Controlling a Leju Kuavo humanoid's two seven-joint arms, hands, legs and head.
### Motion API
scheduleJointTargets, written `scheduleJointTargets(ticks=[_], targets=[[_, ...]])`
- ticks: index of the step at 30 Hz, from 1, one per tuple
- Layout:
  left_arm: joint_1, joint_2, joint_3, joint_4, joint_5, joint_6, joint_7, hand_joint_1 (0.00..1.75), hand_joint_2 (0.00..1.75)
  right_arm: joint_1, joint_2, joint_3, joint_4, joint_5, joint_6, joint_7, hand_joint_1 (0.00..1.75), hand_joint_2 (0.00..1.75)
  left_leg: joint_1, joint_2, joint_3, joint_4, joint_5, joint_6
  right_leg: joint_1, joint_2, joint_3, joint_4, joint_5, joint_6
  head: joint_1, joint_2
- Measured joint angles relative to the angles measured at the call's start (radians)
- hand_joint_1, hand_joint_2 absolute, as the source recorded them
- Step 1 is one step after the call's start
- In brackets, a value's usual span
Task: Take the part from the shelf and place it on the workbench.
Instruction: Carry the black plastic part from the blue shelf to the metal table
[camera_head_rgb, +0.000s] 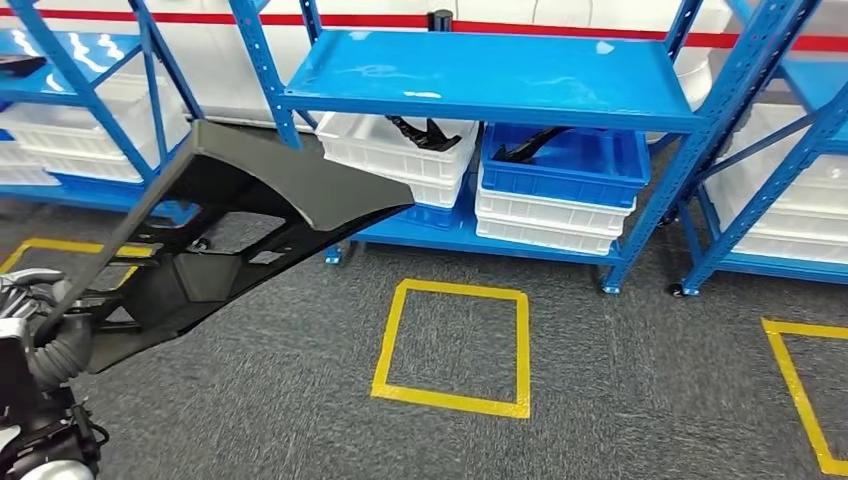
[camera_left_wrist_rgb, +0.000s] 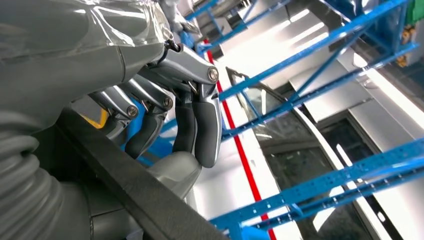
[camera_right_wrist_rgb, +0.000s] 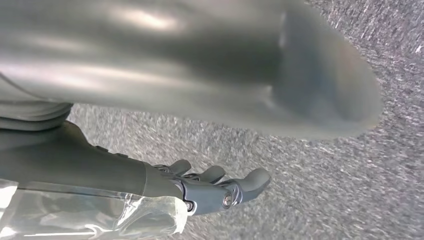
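A large black plastic part (camera_head_rgb: 270, 210), flat and angular with cut-outs, hangs in the air over the carpet at the left of the head view, reaching up toward the shelf. My left hand (camera_head_rgb: 30, 300) grips its lower end at the left edge. In the left wrist view the fingers (camera_left_wrist_rgb: 195, 130) curl over a black bar of the part (camera_left_wrist_rgb: 135, 190), with the thumb under it. My right hand (camera_right_wrist_rgb: 215, 187) hangs over the grey carpet, fingers loosely extended and holding nothing.
A blue steel shelf (camera_head_rgb: 480, 75) stands ahead, with white bins (camera_head_rgb: 400, 150) and a blue bin (camera_head_rgb: 565, 165) on its low level, each holding smaller black parts. A yellow taped square (camera_head_rgb: 452, 345) marks the carpet in front; another (camera_head_rgb: 800, 390) lies at the right.
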Motion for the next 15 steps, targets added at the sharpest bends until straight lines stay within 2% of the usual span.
scheduleJointTargets(ticks=[2,3,4,5,6,7,9,10,11,12,13,14,15], targets=[[-0.005,-0.002,0.001,0.001,0.018,0.0,0.0,1.75,1.75,0.002,0.0,0.0,0.0,0.002,0.0,0.001,0.0,0.0,0.001,0.055,-0.061,0.138,-0.084,-0.008,-0.001,-0.027,-0.012,0.0,0.007,-0.004,-0.005,0.0],[-0.007,-0.004,0.001,0.002,0.026,0.0,0.0,1.75,1.75,0.003,0.0,0.0,0.0,0.004,0.0,0.002,0.0,0.0,0.002,0.068,-0.091,0.212,-0.119,-0.013,-0.001,-0.042,-0.017,0.0,0.009,-0.004,-0.006,0.0],[-0.007,-0.005,0.001,0.004,0.032,0.0,-0.001,1.75,1.75,0.004,0.001,0.0,0.0,0.005,0.0,0.003,0.0,0.0,0.004,0.074,-0.108,0.259,-0.137,-0.017,-0.001,-0.056,-0.022,0.001,0.011,-0.002,-0.006,0.0],[-0.007,-0.006,0.001,0.006,0.036,0.0,-0.003,1.75,1.75,0.005,0.001,0.0,0.0,0.006,0.001,0.003,0.0,0.0,0.006,0.079,-0.104,0.265,-0.135,-0.02,-0.001,-0.07,-0.026,0.001,0.013,0.0,-0.006,0.0],[-0.008,-0.006,0.001,0.009,0.037,0.0,-0.006,1.75,1.75,0.004,0.001,0.0,0.0,0.008,0.001,0.004,0.0,0.0,0.007,0.086,-0.078,0.227,-0.115,-0.022,-0.001,-0.084,-0.028,0.001,0.014,0.002,-0.007,0.0],[-0.009,-0.007,0.001,0.011,0.039,0.0,-0.011,1.75,1.75,0.002,0.001,0.0,0.0,0.011,0.002,0.005,0.0,0.0,0.009,0.102,-0.033,0.152,-0.085,-0.022,-0.001,-0.097,-0.028,0.001,0.014,0.004,-0.007,0.0],[-0.016,-0.008,0.001,0.014,0.045,0.0,-0.021,1.75,1.75,-0.001,0.002,0.001,0.0,0.016,0.005,0.011,0.0,0.0,0.005,0.155,0.052,0.0,-0.032,-0.016,0.003,-0.12,-0.025,0.003,0.012,0.014,-0.007,0.0],[-0.019,-0.01,0.001,0.016,0.049,0.0,-0.025,1.75,1.75,-0.003,0.003,0.002,0.0,0.017,0.006,0.015,0.0,0.0,0.002,0.173,0.072,-0.04,-0.019,-0.009,0.005,-0.131,-0.024,0.003,0.011,0.02,-0.006,0.0],[-0.022,-0.012,0.001,0.018,0.052,0.0,-0.028,1.75,1.75,-0.005,0.003,0.002,0.0,0.018,0.007,0.018,0.0,0.0,-0.003,0.177,0.074,-0.054,-0.014,-0.001,0.007,-0.142,-0.022,0.004,0.01,0.027,-0.006,0.0],[-0.023,-0.013,0.001,0.021,0.055,0.0,-0.03,1.75,1.75,-0.007,0.003,0.003,0.0,0.02,0.007,0.019,0.0,0.0,-0.006,0.164,0.07,-0.052,-0.011,0.008,0.007,-0.154,-0.02,0.003,0.01,0.034,-0.004,0.0],[-0.023,-0.015,0.001,0.022,0.058,0.0,-0.031,1.75,1.75,-0.01,0.004,0.003,0.0,0.021,0.007,0.02,0.0,0.0,-0.005,0.151,0.068,-0.053,-0.007,0.016,0.004,-0.156,-0.019,0.003,0.007,0.041,-0.004,0.0],[-0.024,-0.016,0.001,0.024,0.06,0.0,-0.032,1.75,1.75,-0.013,0.004,0.004,0.0,0.022,0.007,0.021,0.0,0.0,-0.004,0.138,0.068,-0.055,-0.004,0.025,0.001,-0.139,-0.021,0.013,-0.002,0.048,-0.003,0.0],[-0.027,-0.018,0.001,0.026,0.063,0.0,-0.033,1.75,1.75,-0.016,0.004,0.005,0.0,0.023,0.008,0.021,0.0,0.0,-0.002,0.127,0.069,-0.057,0.0,0.032,-0.002,-0.111,-0.032,0.041,-0.022,0.052,-0.002,0.0]])
